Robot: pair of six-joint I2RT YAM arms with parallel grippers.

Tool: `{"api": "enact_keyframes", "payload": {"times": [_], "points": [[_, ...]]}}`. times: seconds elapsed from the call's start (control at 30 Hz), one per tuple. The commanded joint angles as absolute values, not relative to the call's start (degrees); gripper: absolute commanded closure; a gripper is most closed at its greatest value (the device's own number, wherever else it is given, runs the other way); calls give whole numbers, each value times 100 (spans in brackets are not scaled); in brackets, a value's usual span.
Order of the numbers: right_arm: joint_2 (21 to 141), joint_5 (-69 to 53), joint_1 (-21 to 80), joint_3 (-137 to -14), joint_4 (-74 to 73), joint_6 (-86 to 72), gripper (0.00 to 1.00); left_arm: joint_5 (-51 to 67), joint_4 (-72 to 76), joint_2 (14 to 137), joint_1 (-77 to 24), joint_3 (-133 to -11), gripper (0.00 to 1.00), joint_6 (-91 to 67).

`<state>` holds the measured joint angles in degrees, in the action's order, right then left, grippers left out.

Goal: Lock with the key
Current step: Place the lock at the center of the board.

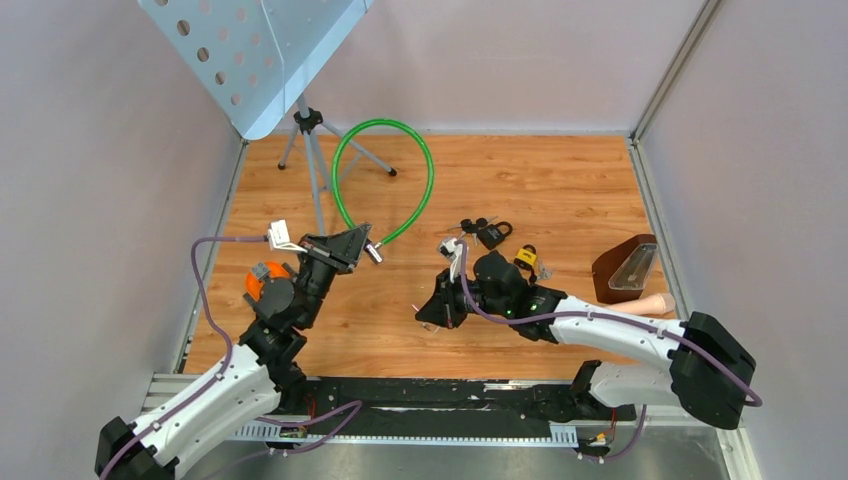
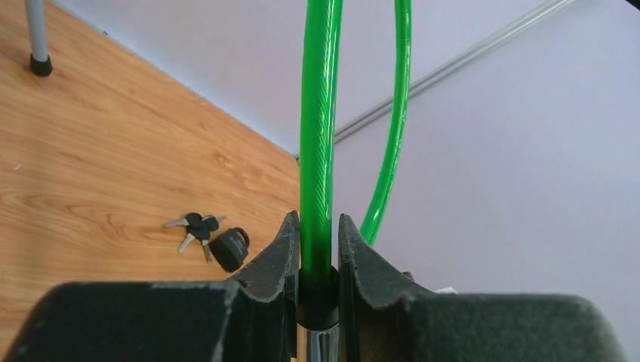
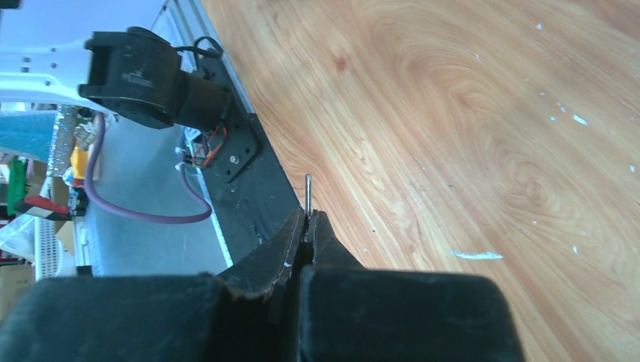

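Left wrist view shows the left gripper (image 2: 317, 226) clenched on the green cable lock (image 2: 317, 113) just above its black collar (image 2: 317, 298), with the loop rising away over the table (image 2: 113, 151). From above, that held end points toward the right gripper (image 3: 308, 222). The right gripper is pinched tight on a thin metal sliver, probably the key (image 3: 308, 192) seen edge-on, which juts from its tips above the table. The key and the lock end are near each other but apart, so the step in hand looks like taking the key away from the lock. The next move calls for the left gripper to let go of the lock. Then the right gripper needs to let go of the key.
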<state>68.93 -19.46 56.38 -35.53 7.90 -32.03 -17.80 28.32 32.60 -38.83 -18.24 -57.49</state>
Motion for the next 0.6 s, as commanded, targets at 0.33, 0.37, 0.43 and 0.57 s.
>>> {"api": "enact_keyframes", "payload": {"times": [0.33,0.37,0.43,0.57], "points": [[5676,-112,5447,-3436,559,-3733,100,-1561,2296,3976,-3876,-1872,100,-5796],[5595,101,5437,-3418,554,-3787,100,-1453,2288,4071,-3876,-1863,100,-5828],[5499,717,5384,-3403,517,-3943,100,-1088,2243,4354,-3876,-1870,100,-5800],[5734,1024,5256,-3548,372,-4175,100,-590,2137,4885,-3876,-1900,100,-5779]]}}
